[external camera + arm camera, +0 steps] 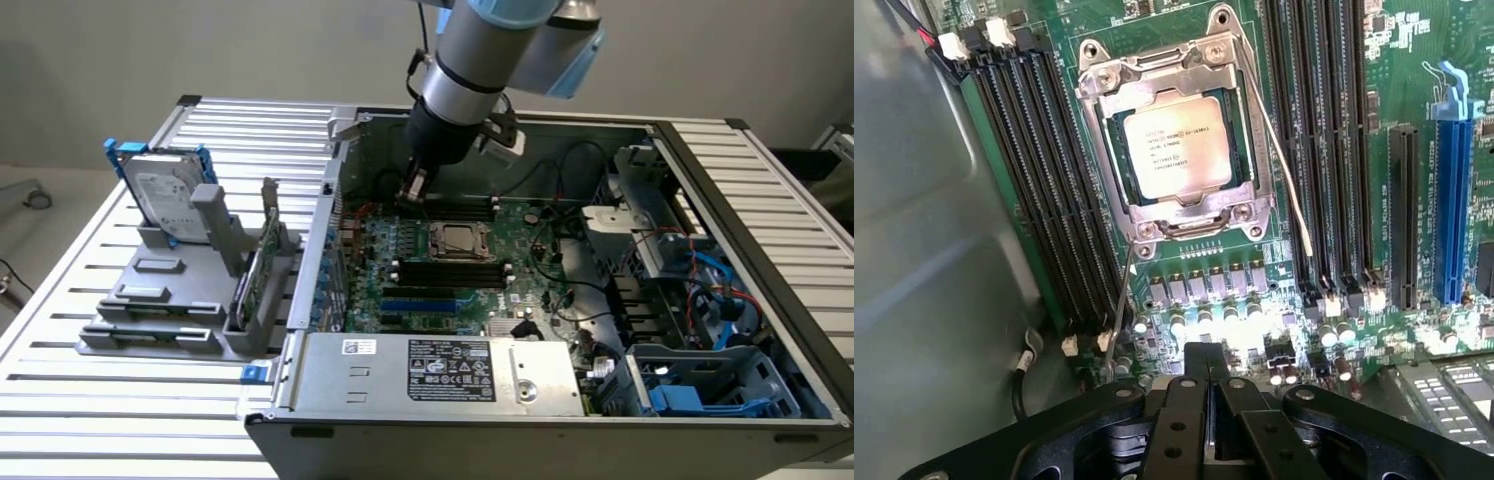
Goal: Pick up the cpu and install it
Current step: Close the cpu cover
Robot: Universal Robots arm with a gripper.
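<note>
**A:** Pale wall behind, slatted grey metal tabletop [80, 400] below, carrying an open steel computer case [747, 190]. Which step, by the look of it?

**B:** Probably past the placing. Find the small flat square silver-grey cpu [1177, 148] lying level inside the silver metal socket frame [1104, 90] on the green motherboard [1414, 70].

**A:** And the black two-fingered tool [1206, 358]?

**B:** Shut tight, gripping nothing. Hangs over the board near the socket, clear of the cpu.

**A:** Anything demanding about the work at hand?

**B:** Judging only: would call for a fine, steady touch. Seem to stand loose beside the frame, those thin wire levers [1277, 160], and look easy to snag.

**A:** Counts?

**B:** One cpu, one tool, one socket frame, two wire levers. Four long black memory slots [1034, 170] on each flank of the socket, as far as can be told. At the exterior view's left, one silver hard drive with blue bracket [167, 190], upright in one grey holder [160, 300].
</note>
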